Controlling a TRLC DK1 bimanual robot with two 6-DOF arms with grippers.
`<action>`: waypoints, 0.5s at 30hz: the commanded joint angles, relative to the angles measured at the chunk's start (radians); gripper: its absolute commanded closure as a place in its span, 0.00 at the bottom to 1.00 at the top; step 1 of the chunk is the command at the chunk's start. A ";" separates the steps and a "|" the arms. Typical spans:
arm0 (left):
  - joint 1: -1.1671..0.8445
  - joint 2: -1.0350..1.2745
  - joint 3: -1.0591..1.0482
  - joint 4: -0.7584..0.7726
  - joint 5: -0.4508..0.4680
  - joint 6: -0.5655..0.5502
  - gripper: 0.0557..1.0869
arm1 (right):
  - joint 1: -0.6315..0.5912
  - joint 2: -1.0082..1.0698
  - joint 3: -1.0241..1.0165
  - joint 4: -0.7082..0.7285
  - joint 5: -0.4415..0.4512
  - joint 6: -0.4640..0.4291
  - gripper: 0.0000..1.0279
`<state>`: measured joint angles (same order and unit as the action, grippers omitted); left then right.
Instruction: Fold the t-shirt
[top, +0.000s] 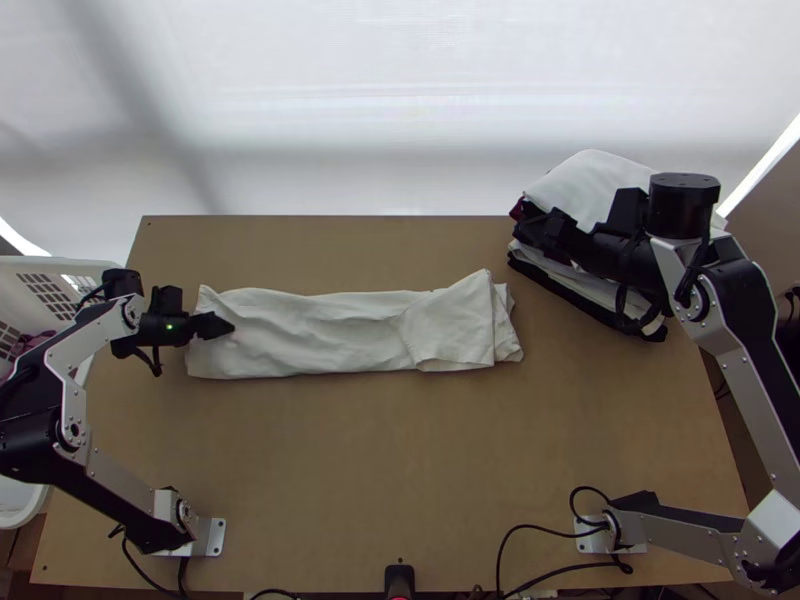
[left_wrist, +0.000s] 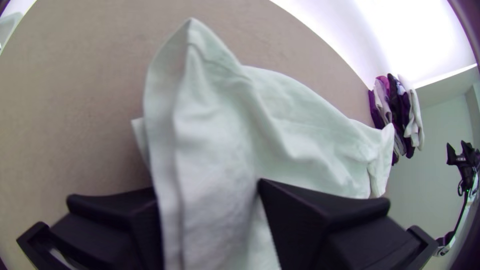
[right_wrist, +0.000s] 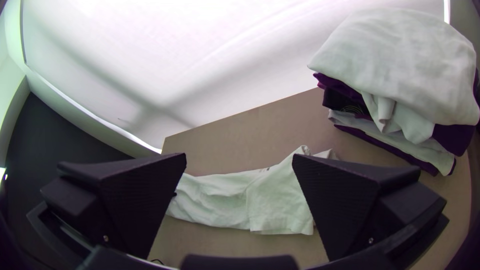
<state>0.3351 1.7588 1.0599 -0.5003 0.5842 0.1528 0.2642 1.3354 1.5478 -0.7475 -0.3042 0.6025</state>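
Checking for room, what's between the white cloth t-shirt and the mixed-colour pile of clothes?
The top view shows bare wooden tabletop between t-shirt and pile.

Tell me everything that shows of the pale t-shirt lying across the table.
The t-shirt is off-white, thin-looking soft cloth, lightly wrinkled. It lies across the table as a long, narrow strip, with a flap doubled over towards its right end and layered edges beyond. At its left end, the left claw stands with cloth between its fingers; whether they press it, I cannot tell.
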 joint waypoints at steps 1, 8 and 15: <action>0.035 -0.027 0.012 -0.024 -0.020 -0.045 0.96 | -0.014 0.011 0.031 -0.007 -0.007 0.026 0.03; 0.278 0.014 0.146 -0.152 -0.021 0.116 0.96 | -0.016 0.010 0.024 -0.006 -0.007 0.020 0.04; 0.413 0.022 0.361 -0.380 -0.021 0.182 0.96 | -0.016 0.005 0.009 -0.006 -0.006 0.008 0.04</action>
<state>0.7429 1.8042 1.3483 -0.8032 0.5575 0.3008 0.2565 1.3361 1.5513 -0.7483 -0.3042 0.6022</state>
